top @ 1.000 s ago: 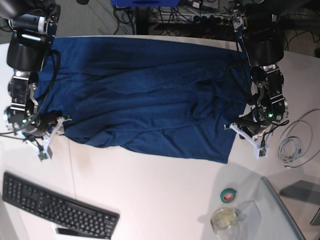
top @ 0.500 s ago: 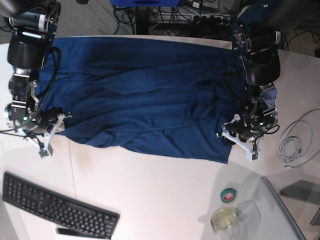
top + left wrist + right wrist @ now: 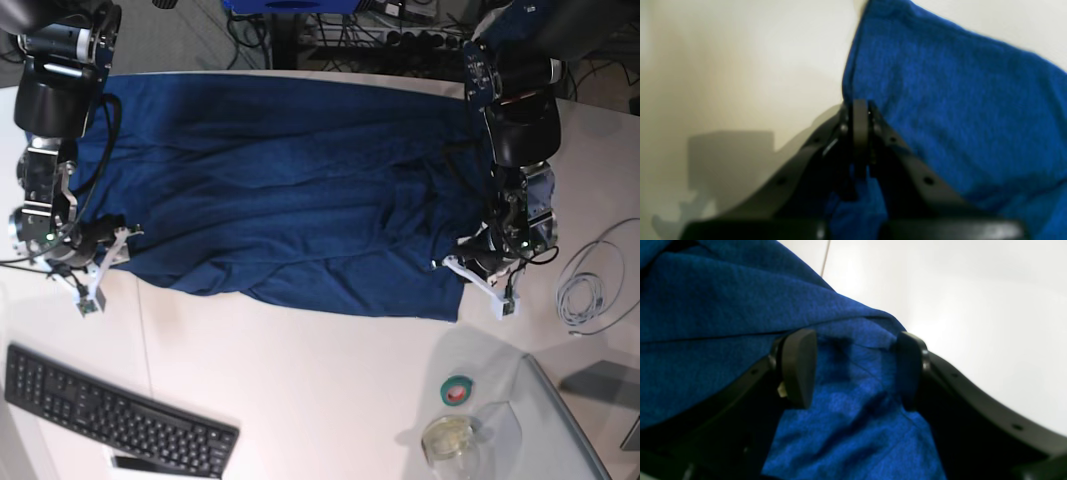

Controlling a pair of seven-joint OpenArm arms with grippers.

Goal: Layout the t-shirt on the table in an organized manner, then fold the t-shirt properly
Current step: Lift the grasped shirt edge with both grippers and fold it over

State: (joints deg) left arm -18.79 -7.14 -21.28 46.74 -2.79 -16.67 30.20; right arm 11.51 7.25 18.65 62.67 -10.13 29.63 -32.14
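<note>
Now left fingers [image 3: 860, 133] pinch t-shirt [image 3: 290, 190] edge; right fingers [image 3: 798, 368] spread, straddling cloth.

Right gripper [image 3: 853, 370] with jaws spread wide, both dark pads [image 3: 799, 366] straddling a rumpled fold of the t-shirt [image 3: 723, 313], fabric between them unpinched, white table [image 3: 973, 306] bare past the cloth edge.
</note>
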